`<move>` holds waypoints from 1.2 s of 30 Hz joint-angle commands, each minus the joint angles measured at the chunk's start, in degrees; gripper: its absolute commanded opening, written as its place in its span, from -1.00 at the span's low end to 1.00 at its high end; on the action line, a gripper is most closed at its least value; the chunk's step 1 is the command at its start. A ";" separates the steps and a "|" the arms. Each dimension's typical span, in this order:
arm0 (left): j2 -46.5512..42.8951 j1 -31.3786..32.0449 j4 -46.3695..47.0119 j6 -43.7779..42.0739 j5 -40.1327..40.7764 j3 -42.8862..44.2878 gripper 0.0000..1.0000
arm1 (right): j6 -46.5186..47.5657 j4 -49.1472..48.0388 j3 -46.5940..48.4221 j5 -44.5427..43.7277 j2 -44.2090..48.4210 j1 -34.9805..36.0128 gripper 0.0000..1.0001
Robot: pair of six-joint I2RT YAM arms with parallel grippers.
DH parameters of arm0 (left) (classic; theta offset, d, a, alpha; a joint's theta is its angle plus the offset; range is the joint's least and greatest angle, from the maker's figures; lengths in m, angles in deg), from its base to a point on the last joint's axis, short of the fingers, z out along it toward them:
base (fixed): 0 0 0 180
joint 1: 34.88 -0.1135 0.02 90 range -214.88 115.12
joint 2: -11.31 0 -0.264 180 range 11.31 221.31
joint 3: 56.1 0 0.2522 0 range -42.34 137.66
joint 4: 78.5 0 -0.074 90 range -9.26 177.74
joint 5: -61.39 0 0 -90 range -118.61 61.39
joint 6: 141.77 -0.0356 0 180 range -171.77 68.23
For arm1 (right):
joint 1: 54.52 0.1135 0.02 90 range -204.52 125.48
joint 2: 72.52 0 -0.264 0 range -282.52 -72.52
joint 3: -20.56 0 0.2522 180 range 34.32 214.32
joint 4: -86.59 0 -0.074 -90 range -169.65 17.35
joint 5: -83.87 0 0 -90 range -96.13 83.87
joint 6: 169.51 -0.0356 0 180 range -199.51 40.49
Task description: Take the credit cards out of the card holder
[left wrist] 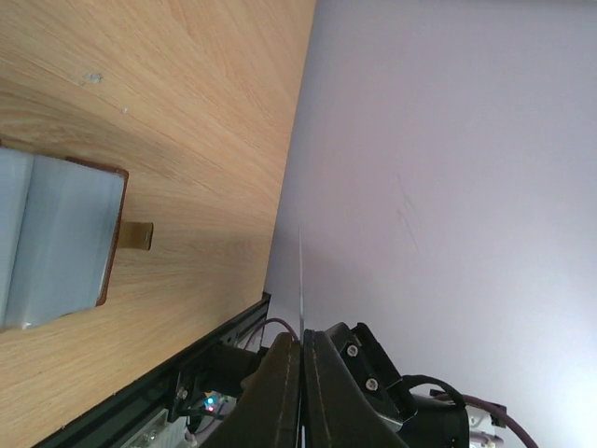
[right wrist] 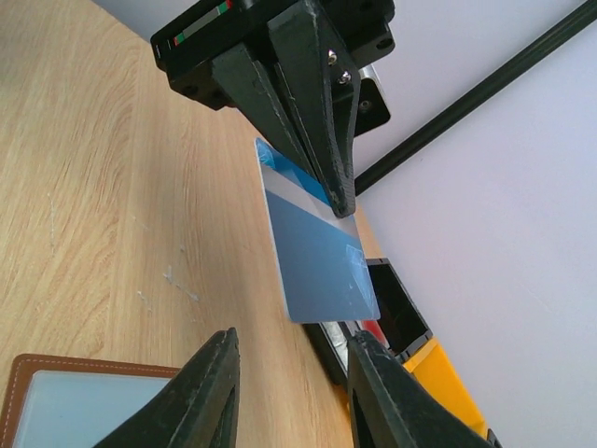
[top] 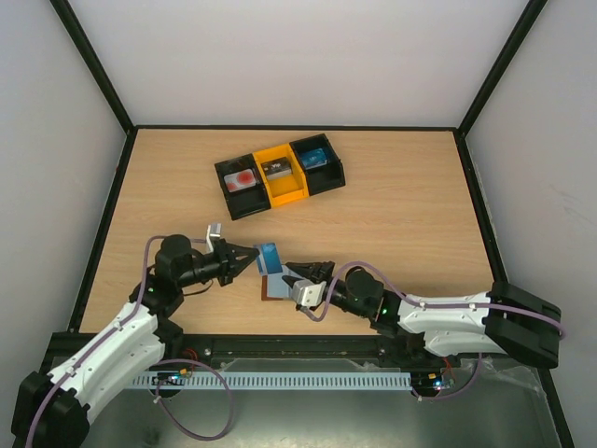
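Observation:
My left gripper [top: 254, 255] is shut on a blue card [top: 269, 256] and holds it above the table, at the back edge of the brown card holder [top: 274, 287]. In the left wrist view the card [left wrist: 300, 280] shows edge-on between the shut fingers [left wrist: 280, 383], and the open card holder [left wrist: 56, 238] lies flat with its blue-grey inside up. My right gripper [top: 300, 273] is open and empty just right of the holder. In the right wrist view my right gripper [right wrist: 294, 338] faces the blue card [right wrist: 317, 252]; the holder's corner [right wrist: 84, 401] is below. No red-pink card shows outside the tray.
A black-and-yellow three-part tray [top: 264, 195] stands at the back centre. It holds a whitish card with a red round mark [top: 242, 179], a dark card [top: 276, 169] and a blue card [top: 315, 159]. Black frame rails edge the table.

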 commanded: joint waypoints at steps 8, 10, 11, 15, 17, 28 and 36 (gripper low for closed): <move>0.24 -0.29 2.64 2.27 -2.40 -1.15 -0.95 | 5.13 -2.84 2.40 -3.53 -2.31 1.59 -0.48; 0.11 -0.29 2.51 2.43 -2.32 -1.15 -0.95 | 5.47 -3.09 2.76 -3.82 -2.87 1.67 -0.48; 0.18 -0.29 2.43 2.59 -2.32 -1.13 -0.95 | 5.68 -3.34 2.91 -3.85 -3.10 1.67 -0.48; 0.30 -0.29 2.16 2.81 -2.32 -1.12 -0.95 | 6.25 -3.85 3.67 -3.71 -3.74 1.67 -0.48; 0.55 -0.29 1.98 2.81 -2.39 -1.22 -0.95 | 6.60 -4.27 3.73 -3.81 -3.82 1.67 -0.55; 0.71 -0.29 1.37 3.25 -2.76 -1.38 -0.95 | 7.22 -4.02 3.70 -2.79 -3.37 2.16 -0.78; 0.91 -0.29 1.16 3.38 -2.57 -1.39 -0.95 | 7.55 -5.82 3.13 -3.03 -3.89 2.46 -0.95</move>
